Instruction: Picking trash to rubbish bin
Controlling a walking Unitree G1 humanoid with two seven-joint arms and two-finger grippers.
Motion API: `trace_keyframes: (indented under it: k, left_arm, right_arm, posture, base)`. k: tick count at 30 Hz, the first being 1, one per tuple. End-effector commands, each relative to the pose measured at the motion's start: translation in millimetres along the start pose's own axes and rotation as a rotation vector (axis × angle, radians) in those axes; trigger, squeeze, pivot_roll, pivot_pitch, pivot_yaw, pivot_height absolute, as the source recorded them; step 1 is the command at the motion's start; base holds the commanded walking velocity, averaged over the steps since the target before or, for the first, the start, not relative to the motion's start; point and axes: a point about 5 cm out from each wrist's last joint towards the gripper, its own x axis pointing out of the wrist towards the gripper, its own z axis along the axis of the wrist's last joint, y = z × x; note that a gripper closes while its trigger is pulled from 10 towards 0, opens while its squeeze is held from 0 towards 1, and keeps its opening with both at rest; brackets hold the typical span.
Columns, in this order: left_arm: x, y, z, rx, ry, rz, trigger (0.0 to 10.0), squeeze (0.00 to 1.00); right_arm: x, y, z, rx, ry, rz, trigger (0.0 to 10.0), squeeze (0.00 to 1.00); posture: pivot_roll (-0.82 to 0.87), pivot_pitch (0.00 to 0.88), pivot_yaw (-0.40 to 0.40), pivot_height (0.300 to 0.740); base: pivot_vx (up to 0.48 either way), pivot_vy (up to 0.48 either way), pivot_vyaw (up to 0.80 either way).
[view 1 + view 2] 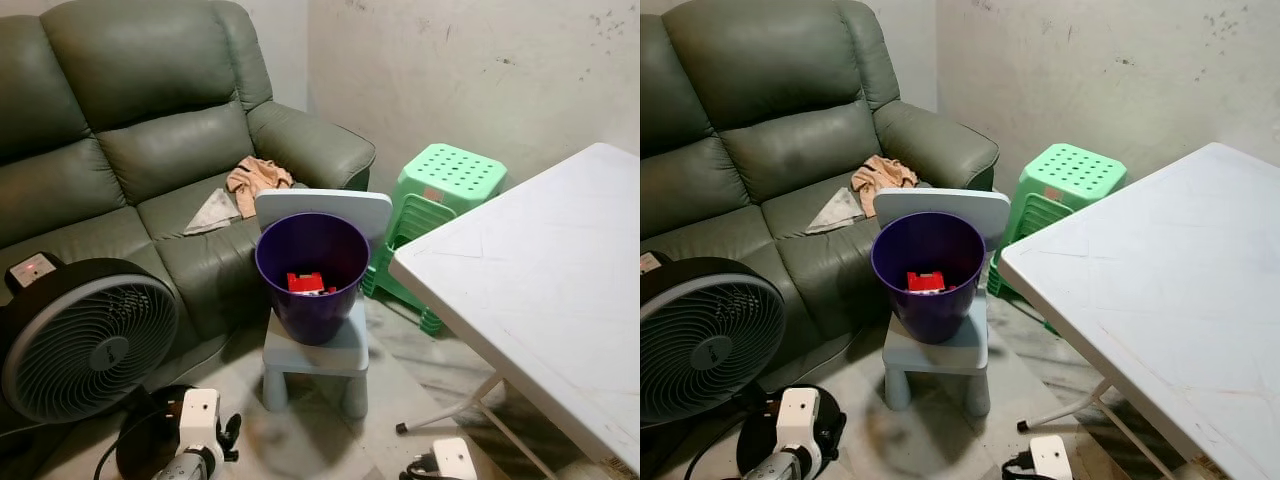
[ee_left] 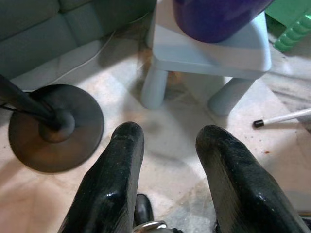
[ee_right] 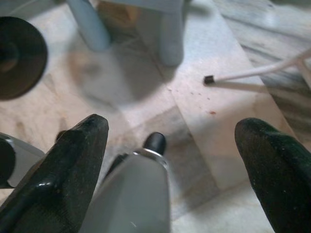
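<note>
A purple rubbish bin (image 1: 311,275) stands upright on a small pale-blue child's chair (image 1: 315,352) in front of the sofa. A piece of red trash (image 1: 305,283) lies at the bottom of the bin. Both arms hang low near the floor. My left gripper (image 2: 170,130) is open and holds nothing; it is above the tiled floor just short of the chair's legs. My right gripper (image 3: 172,124) is open wide and also holds nothing, over the floor near a table leg's foot (image 3: 210,79). My left wrist (image 1: 198,430) and right wrist (image 1: 452,459) sit at the picture's bottom edge.
A green leather sofa (image 1: 150,150) with a crumpled cloth (image 1: 255,180) fills the left. A black floor fan (image 1: 85,345) on a round base (image 2: 53,128) stands at the near left. Stacked green stools (image 1: 440,195) and a white folding table (image 1: 550,280) close off the right.
</note>
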Motion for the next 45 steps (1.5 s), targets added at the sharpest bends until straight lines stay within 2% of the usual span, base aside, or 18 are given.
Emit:
trace_keyframes:
  k: [1, 7, 12, 14, 18, 21, 27, 36, 39, 41, 45]
  left_arm:
    - [-1.7, 5.7, -3, 0.015, 0.017, 0.013, 10.0, 0.0]
    - [-2.3, 8.5, -3, 0.03, 0.023, 0.012, 10.0, 0.0]
    - [-2.7, 10.0, -4, 0.049, 0.035, 0.006, 10.0, 0.0]
    - [-3.1, 10.0, -5, 0.045, 0.037, 0.009, 10.0, 0.0]
    - [-4.2, 2.9, -12, 0.061, 0.061, -0.016, 10.0, 0.0]
    - [-3.8, -10.0, -17, 0.109, 0.081, -0.068, 10.0, 0.0]
    - [-0.1, -22.7, -12, 0.127, 0.066, -0.108, 10.0, 0.0]
    - [1.0, -24.8, -11, 0.127, 0.064, -0.109, 10.0, 0.0]
    - [1.0, -24.8, -11, 0.12, 0.066, -0.106, 10.0, 0.0]
    - [-0.4, -24.1, -16, 0.154, 0.091, -0.104, 10.0, 0.0]
    - [-1.6, -22.0, -18, 0.118, 0.097, -0.095, 10.0, 0.0]
  right_arm:
    - [1.5, 2.1, 2, -0.003, 0.007, 0.001, 10.0, 0.0]
    - [2.8, 5.5, 2, 0.004, 0.016, -0.003, 10.0, 0.0]
    - [3.1, 11.1, 1, 0.02, 0.023, 0.0, 10.0, 0.0]
    - [2.7, 16.5, -4, -0.017, 0.058, 0.024, 10.0, 0.0]
    - [2.7, 19.7, -7, -0.063, 0.083, 0.04, 10.0, 0.0]
    - [3.5, 19.0, -5, -0.078, 0.081, 0.048, 10.0, 0.0]
    - [4.3, 21.1, -3, -0.146, 0.091, 0.076, 10.0, 0.0]
    - [4.7, 20.1, -2, -0.156, 0.091, 0.074, 10.0, 0.0]
    - [4.7, 19.6, -2, -0.16, 0.092, 0.073, 10.0, 0.0]
    - [4.8, 19.4, -2, -0.165, 0.095, 0.072, 10.0, 0.0]
    - [4.6, 19.0, -3, -0.173, 0.099, 0.072, 10.0, 0.0]
  posture:
    - [0.02, 0.011, 0.04, 0.74]
    - [0.01, 0.015, 0.067, 0.74]
    - [0.01, 0.019, 0.054, 0.74]
    - [0.01, 0.019, 0.046, 0.74]
    - [0.0, 0.01, 0.021, 0.74]
    - [-0.01, 0.008, 0.014, 0.74]
    - [-0.01, 0.003, 0.003, 0.74]
    - [-0.02, 0.0, 0.002, 0.74]
    - [-0.02, 0.0, 0.001, 0.74]
    - [-0.02, 0.0, 0.002, 0.74]
    - [-0.02, 0.0, 0.001, 0.74]
  base:
    - [0.0, 0.0, 0.0]
    - [0.0, 0.0, 0.0]
    - [0.0, 0.0, 0.0]
    - [0.0, 0.0, 0.0]
    - [0.0, 0.0, -0.43]
    - [0.0, 0.0, -0.56]
    - [0.0, 0.0, -0.55]
    - [0.0, 0.0, -0.55]
    - [0.0, -0.421, -0.56]
    - [0.0, -0.48, -0.54]
    - [0.0, 0.0, -0.54]
